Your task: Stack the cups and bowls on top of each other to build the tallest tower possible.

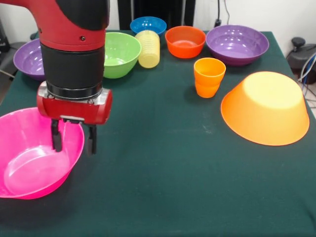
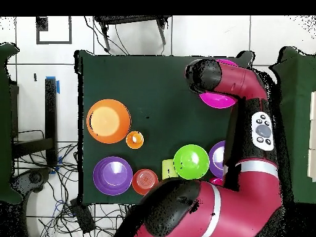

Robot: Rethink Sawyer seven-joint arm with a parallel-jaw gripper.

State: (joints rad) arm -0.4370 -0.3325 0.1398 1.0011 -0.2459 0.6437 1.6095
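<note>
Pink plastic sits between the end effector's point(image 1: 73, 140) two black fingers: they straddle the rim of the pink bowl point(image 1: 29, 163), one finger inside the wall and one outside, parted wide enough to take it. Whether they have clenched on the rim yet I cannot tell for sure; they look released. That bowl stands mouth up at one edge of the green surface point(image 1: 163, 163), under the arm, and a rim pinch is the likely way to lift something so wide.

Well apart on the other side, the large orange bowl point(image 1: 266, 108) lies mouth down, its broad base up, which would make a steady foot for a tower. Just beside it stands the orange cup point(image 1: 209, 77), upright. Along the far edge, near the pedestal, runs a row: a purple bowl point(image 1: 237, 44), the orange-red bowl point(image 1: 185, 41), the small blue bowl point(image 1: 148, 24), the yellow cup point(image 1: 148, 48) tipped on its side against the green bowl point(image 1: 120, 53), and a second purple bowl point(image 1: 29, 59) partly behind the arm. Nothing is stacked yet, so the task looks barely begun. No red cup shows.
</note>
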